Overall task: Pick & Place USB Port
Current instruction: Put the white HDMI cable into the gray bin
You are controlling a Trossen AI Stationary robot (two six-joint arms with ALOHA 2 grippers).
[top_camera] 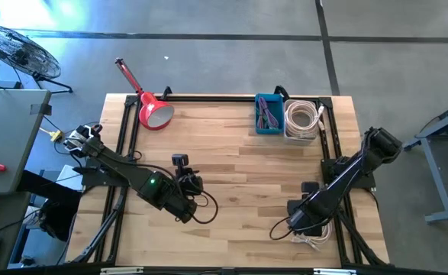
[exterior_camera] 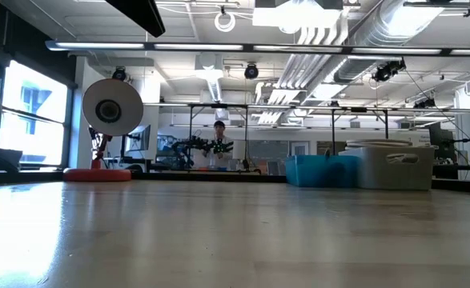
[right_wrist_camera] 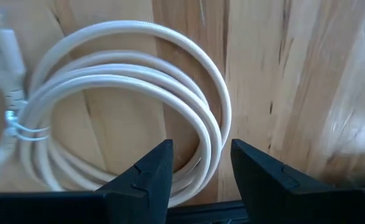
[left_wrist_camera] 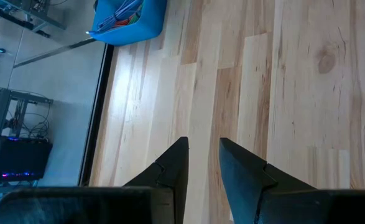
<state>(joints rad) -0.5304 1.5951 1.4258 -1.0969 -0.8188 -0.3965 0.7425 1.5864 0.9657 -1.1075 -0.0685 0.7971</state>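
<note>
A white coiled USB cable (right_wrist_camera: 107, 93), tied with a thin band at one side, lies flat on the wooden table at its near right corner (top_camera: 314, 238). My right gripper (right_wrist_camera: 201, 146) points down just over it (top_camera: 307, 226) and is open. Its two fingers stand either side of the coil's outer strands without closing on them. My left gripper (left_wrist_camera: 202, 149) hangs over bare wood left of the table's middle (top_camera: 190, 188), tilted downward. Its fingers stand a narrow gap apart with nothing between them.
At the far edge stand a blue bin (top_camera: 268, 114) with coloured cables and a pale bin (top_camera: 303, 120) with coiled white cables. A red lamp (top_camera: 152, 108) sits at the far left. A black frame (top_camera: 126, 130) runs around the table. Bare wood lies between the arms.
</note>
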